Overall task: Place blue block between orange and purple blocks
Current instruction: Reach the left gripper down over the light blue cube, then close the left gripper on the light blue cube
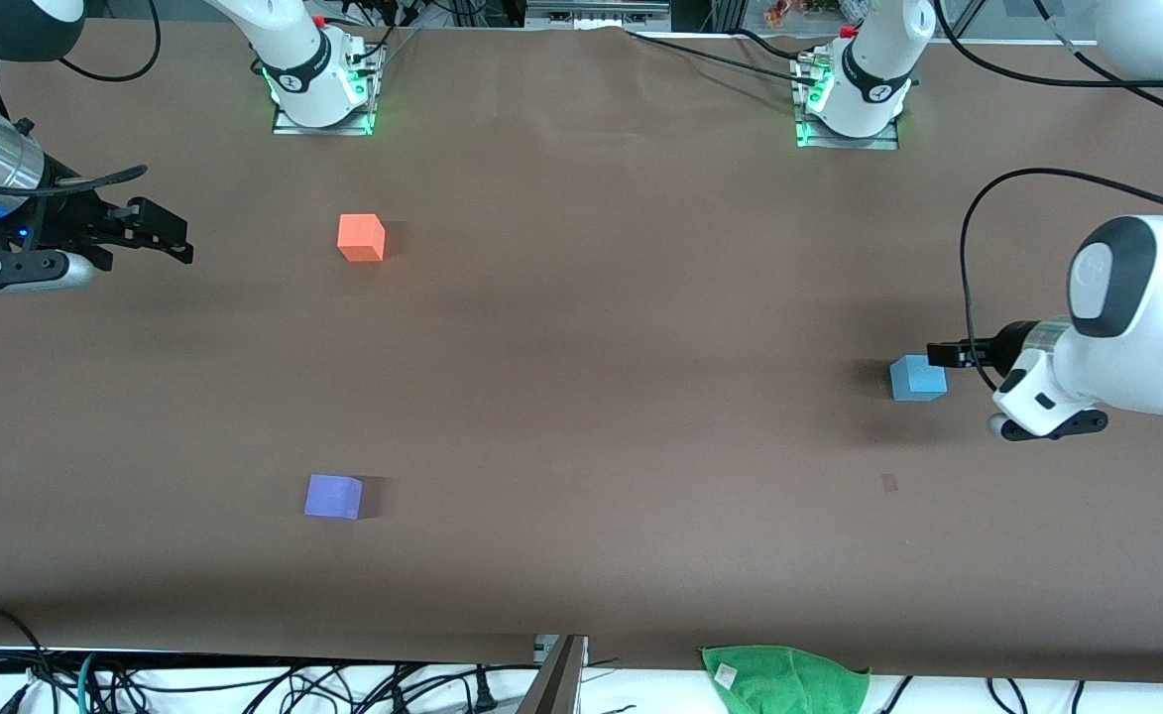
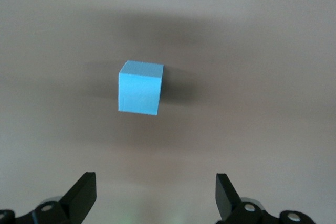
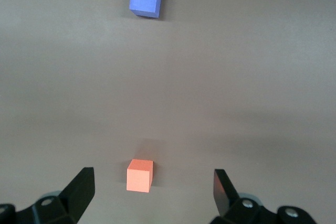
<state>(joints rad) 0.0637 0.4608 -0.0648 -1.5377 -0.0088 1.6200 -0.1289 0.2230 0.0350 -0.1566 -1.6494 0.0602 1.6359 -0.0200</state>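
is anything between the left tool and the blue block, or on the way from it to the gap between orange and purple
Nothing visible. The open left tool hangs by the blue block with only bare table between them. The stretch from there to the gap between the orange block and purple block is bare too.

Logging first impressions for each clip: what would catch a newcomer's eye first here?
Three small cubes on the brown table: the orange block near the right arm's base, the purple block nearer the front camera, and the blue block alone toward the left arm's end. The left gripper hangs open high up, still short of the blue block; the right gripper, open, waits at its own end.
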